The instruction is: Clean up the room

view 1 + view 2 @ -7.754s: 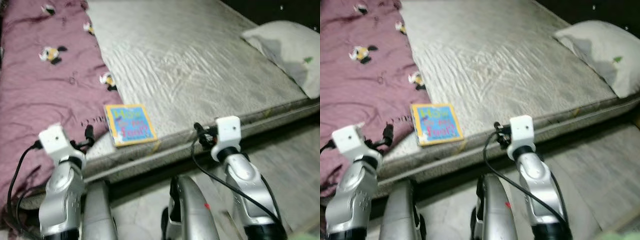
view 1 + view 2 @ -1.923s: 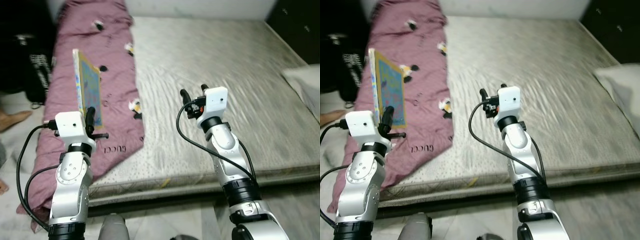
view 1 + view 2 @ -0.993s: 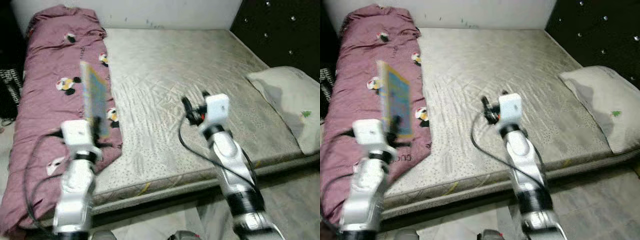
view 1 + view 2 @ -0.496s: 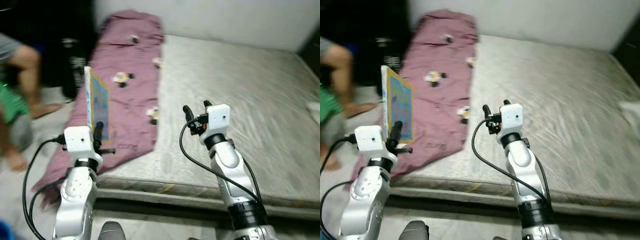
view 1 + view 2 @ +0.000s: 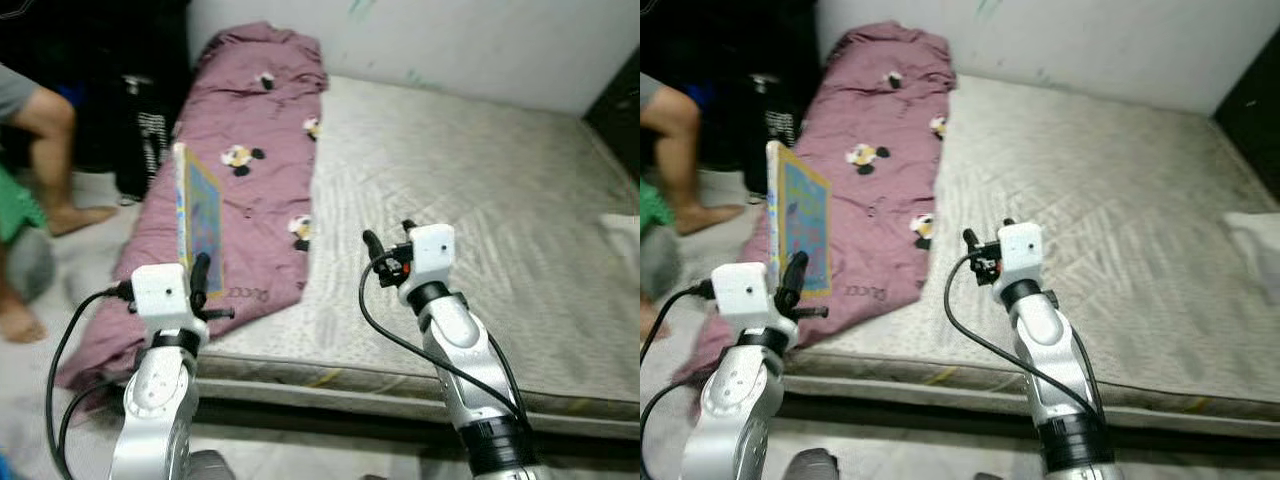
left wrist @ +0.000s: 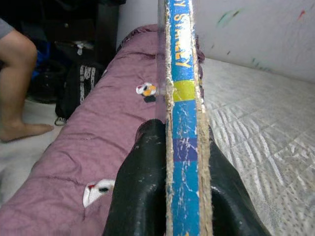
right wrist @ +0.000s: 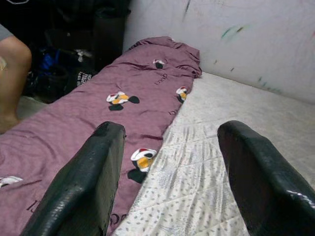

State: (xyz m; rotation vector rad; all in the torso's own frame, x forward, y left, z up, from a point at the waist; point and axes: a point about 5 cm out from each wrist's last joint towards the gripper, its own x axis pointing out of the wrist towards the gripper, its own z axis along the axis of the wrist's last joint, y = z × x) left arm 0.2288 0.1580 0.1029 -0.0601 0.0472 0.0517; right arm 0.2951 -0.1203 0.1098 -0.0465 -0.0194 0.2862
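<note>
My left gripper [image 5: 205, 275] is shut on a thin blue and yellow picture book [image 5: 200, 215], held upright above the left edge of the bed. In the left wrist view the book's spine [image 6: 183, 123] runs between the two black fingers [image 6: 142, 187]. My right gripper [image 5: 388, 240] hovers open over the grey mattress [image 5: 480, 200] with nothing between its fingers [image 7: 83, 187]. A purple blanket [image 5: 250, 150] with cartoon mouse prints lies along the bed's left side.
A person's bare leg and foot [image 5: 50, 150] stand on the floor to the left of the bed, beside dark bags [image 5: 140, 140]. A pale pillow [image 5: 622, 230] lies at the mattress's right edge. A white wall [image 5: 450, 40] runs behind the bed.
The camera has swung about between frames. The book, which earlier lay flat at the mattress's edge, now stands upright in my left gripper. My right gripper stays open and has risen.
</note>
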